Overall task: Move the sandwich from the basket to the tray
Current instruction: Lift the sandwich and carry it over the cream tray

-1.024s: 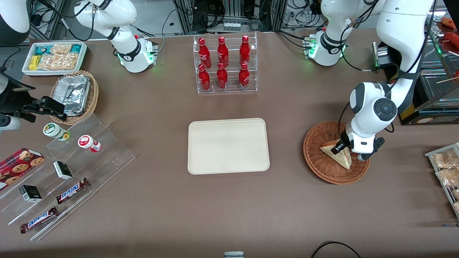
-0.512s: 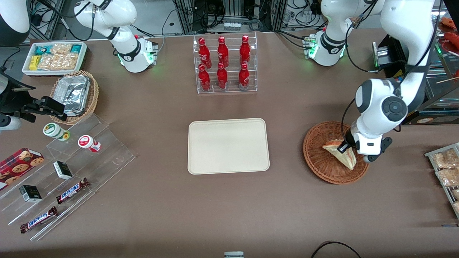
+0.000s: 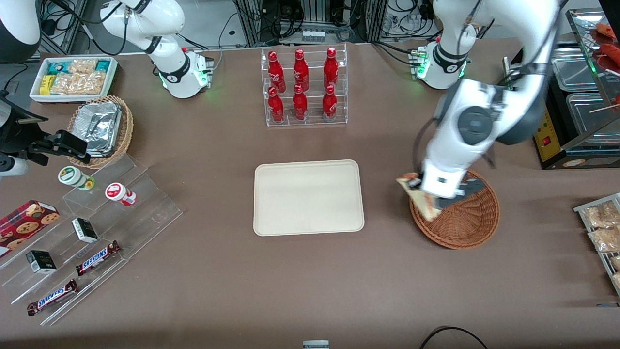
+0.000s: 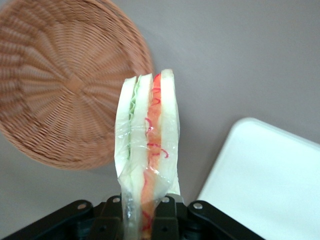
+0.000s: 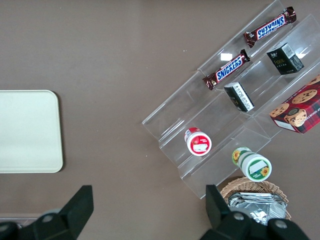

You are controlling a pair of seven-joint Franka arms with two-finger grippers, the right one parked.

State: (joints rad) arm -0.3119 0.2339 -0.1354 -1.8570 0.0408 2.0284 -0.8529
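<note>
Sandwich [image 4: 147, 150] hangs pinched in the left arm's hand [image 3: 426, 191], lifted above the basket [image 3: 467, 225] rim nearest the tray [image 3: 308, 197]. Best carry it level, clear the rim, then lower centrally onto the tray before releasing.

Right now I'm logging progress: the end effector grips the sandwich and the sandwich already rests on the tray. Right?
Not quite. The end effector does grip the sandwich, but the front view shows it held above the basket rim, not yet on the tray.
</note>
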